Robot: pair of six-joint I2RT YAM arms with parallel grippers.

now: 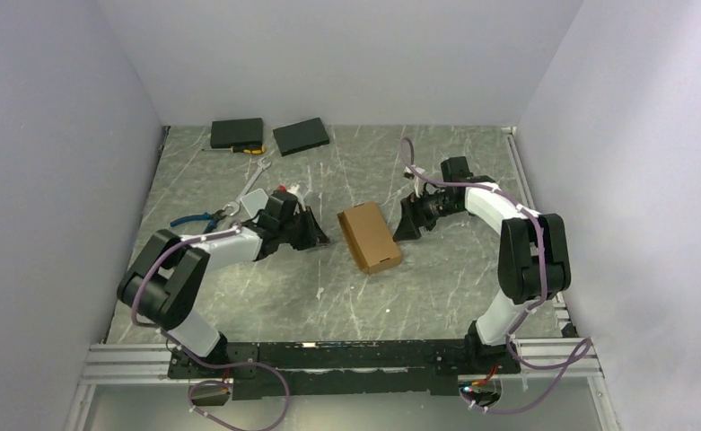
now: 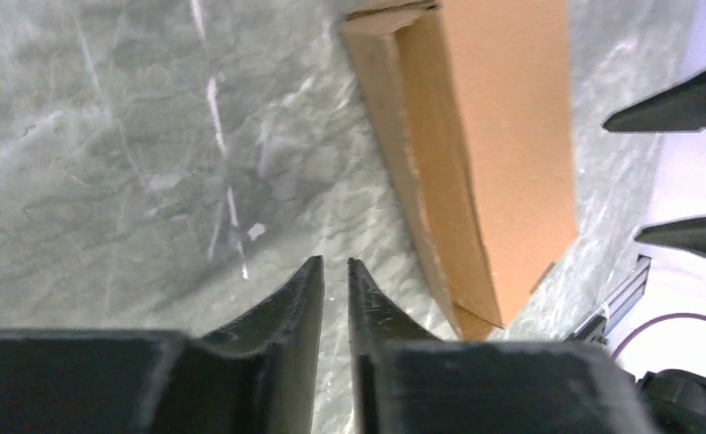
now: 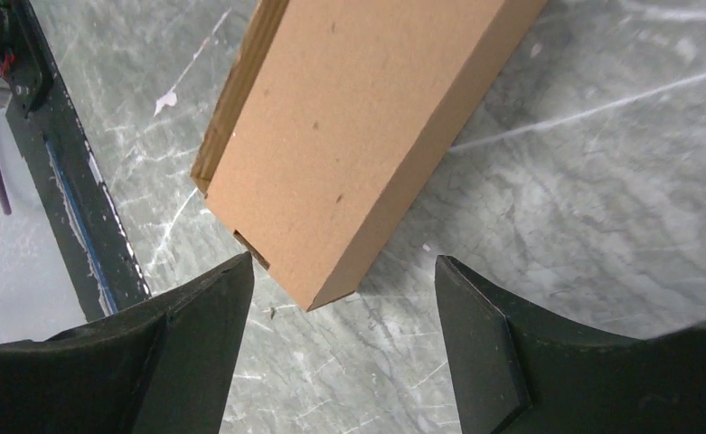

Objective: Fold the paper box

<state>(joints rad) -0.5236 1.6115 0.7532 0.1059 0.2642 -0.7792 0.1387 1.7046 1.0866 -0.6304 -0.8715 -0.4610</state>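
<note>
Paper box [image 1: 370, 237], a plain brown corrugated cardboard carton of small rectangular shape, is seen lying flat on the grey marbled table [image 1: 436, 287], near the middle and between the two arms. Its lid is shown closed, and its long sides are set at a slight slant to the table's edges. No contact with either tool is seen.

The left tool [image 1: 318, 235] is held low just to the left of the box, apart from it. In the left wrist view its fingers [image 2: 305, 298] are found barely parted, with only a thin slit between the tips, and nothing is pinched. The box's long side wall [image 2: 430, 172] is seen ahead and to the right of them.

The right tool [image 1: 409, 224] is held just beside the box's right side. In the right wrist view it [image 3: 342, 264] is spread wide and nothing is gripped; a corner of the box [image 3: 349, 154] is seen ahead of the gap.

Two black flat rectangular slabs [image 1: 237, 134] [image 1: 301, 136] are laid at the far edge of the table, and blue-handled pliers [image 1: 198, 218] are seen beside the left arm.
</note>
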